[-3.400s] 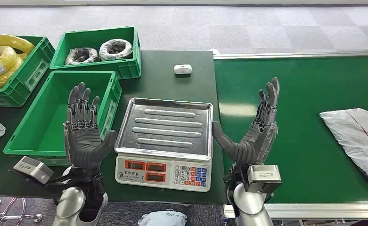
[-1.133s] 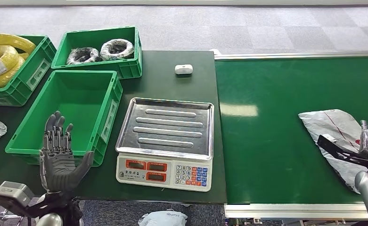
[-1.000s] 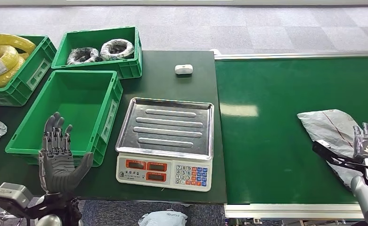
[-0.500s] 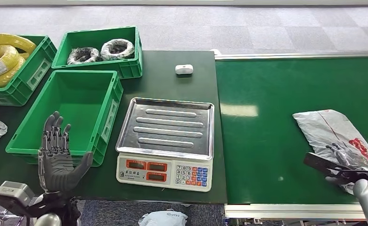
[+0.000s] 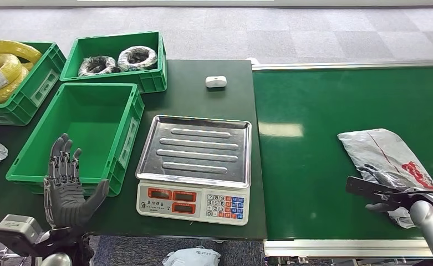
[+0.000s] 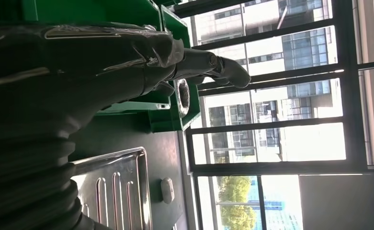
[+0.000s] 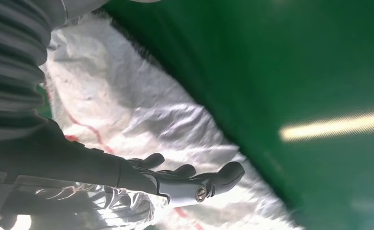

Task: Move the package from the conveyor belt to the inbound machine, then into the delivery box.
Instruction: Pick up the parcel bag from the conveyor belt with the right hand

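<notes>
The grey package (image 5: 385, 157) lies flat on the green conveyor belt (image 5: 314, 166), under the right hand (image 5: 381, 193), whose fingers (image 7: 185, 178) reach over it; whether they grip it I cannot tell. Left hand (image 5: 65, 185) fingers spread wide near the green box (image 5: 126, 145).

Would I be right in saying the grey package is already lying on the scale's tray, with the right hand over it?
Not quite: the package is on the green conveyor belt, as the head view shows. The scale's tray holds nothing. The right hand is over it.
</notes>
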